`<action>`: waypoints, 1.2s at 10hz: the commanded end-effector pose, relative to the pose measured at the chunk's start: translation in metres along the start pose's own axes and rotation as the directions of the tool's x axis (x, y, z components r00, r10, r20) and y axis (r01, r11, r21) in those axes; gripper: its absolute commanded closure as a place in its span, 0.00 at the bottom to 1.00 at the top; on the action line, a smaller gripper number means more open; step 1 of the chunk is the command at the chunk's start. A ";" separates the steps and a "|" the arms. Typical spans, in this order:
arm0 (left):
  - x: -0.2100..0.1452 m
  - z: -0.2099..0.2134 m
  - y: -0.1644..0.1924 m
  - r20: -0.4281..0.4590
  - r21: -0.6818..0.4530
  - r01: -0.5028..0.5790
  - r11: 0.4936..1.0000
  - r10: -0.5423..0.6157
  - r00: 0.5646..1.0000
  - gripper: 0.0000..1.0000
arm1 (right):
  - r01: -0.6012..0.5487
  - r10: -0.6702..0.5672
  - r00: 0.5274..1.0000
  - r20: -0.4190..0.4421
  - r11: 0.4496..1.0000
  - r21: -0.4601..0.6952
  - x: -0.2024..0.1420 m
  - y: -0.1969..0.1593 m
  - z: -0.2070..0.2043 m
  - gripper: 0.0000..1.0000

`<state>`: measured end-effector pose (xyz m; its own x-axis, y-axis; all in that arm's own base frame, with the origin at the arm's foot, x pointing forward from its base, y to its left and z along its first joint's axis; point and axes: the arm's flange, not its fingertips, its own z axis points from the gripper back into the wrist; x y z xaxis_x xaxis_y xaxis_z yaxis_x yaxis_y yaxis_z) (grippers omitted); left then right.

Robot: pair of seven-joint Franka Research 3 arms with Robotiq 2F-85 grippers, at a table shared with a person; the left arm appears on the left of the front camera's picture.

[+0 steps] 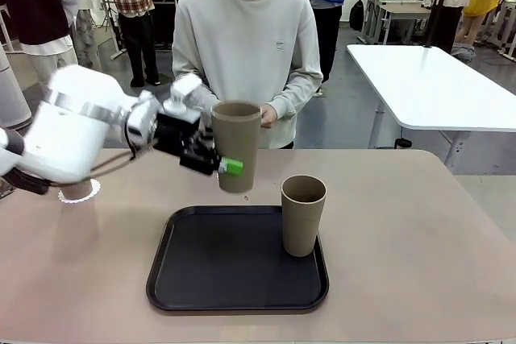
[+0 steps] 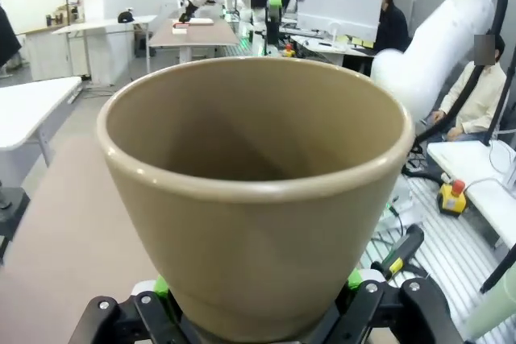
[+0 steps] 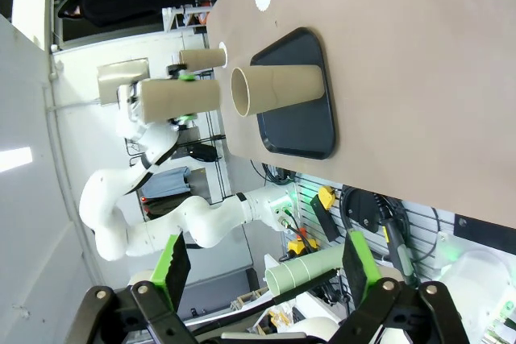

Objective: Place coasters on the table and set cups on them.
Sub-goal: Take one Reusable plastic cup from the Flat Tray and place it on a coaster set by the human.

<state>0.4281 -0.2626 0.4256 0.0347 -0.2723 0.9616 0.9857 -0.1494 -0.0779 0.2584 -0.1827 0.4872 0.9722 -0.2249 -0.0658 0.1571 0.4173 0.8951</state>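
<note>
Tan cup (image 1: 239,130), apparently aloft, in left claw (image 1: 228,164)

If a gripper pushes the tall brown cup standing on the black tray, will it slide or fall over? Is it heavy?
The tall tapered tan-brown cup on the black rectangular tray is narrower at its base than its rim, so a high push would probably tip it. It looks empty, and the left gripper holds a matching cup aloft, so probably light.
</note>
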 end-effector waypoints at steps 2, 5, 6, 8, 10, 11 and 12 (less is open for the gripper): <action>0.031 0.008 -0.021 -0.018 0.047 0.005 0.999 -0.004 1.000 0.75 | -0.020 0.019 1.000 0.004 1.000 0.020 0.002 0.000 0.000 0.00; 0.027 0.007 -0.009 0.001 0.019 -0.001 1.000 0.001 1.000 0.75 | -0.020 0.019 1.000 0.004 1.000 0.020 0.002 0.000 0.000 0.00; 0.027 0.007 -0.009 0.001 0.019 -0.001 1.000 0.001 1.000 0.75 | -0.020 0.019 1.000 0.004 1.000 0.020 0.002 0.000 0.000 0.00; 0.024 0.018 0.038 -0.034 0.056 0.043 0.998 -0.041 0.999 0.16 | -0.020 0.019 1.000 0.004 1.000 0.020 0.002 0.000 0.000 0.00; 0.012 0.029 0.094 -0.055 0.043 0.099 0.994 -0.097 0.994 0.16 | -0.020 0.019 1.000 0.004 1.000 0.020 0.002 0.000 0.000 0.00; 0.011 0.030 0.112 -0.062 0.031 0.102 0.994 -0.100 0.993 0.16 | -0.020 0.019 1.000 0.004 1.000 0.020 0.002 0.000 0.000 0.00; 0.009 0.029 0.129 -0.075 0.032 0.114 0.993 -0.112 0.991 0.16 | -0.020 0.019 1.000 0.004 1.000 0.020 0.002 0.000 0.000 0.00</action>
<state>0.5463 -0.2447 0.4273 -0.0600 -0.3233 0.9444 0.9929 -0.1168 0.0230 0.2584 -0.1826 0.4874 0.9722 -0.2247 -0.0654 0.1568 0.4177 0.8950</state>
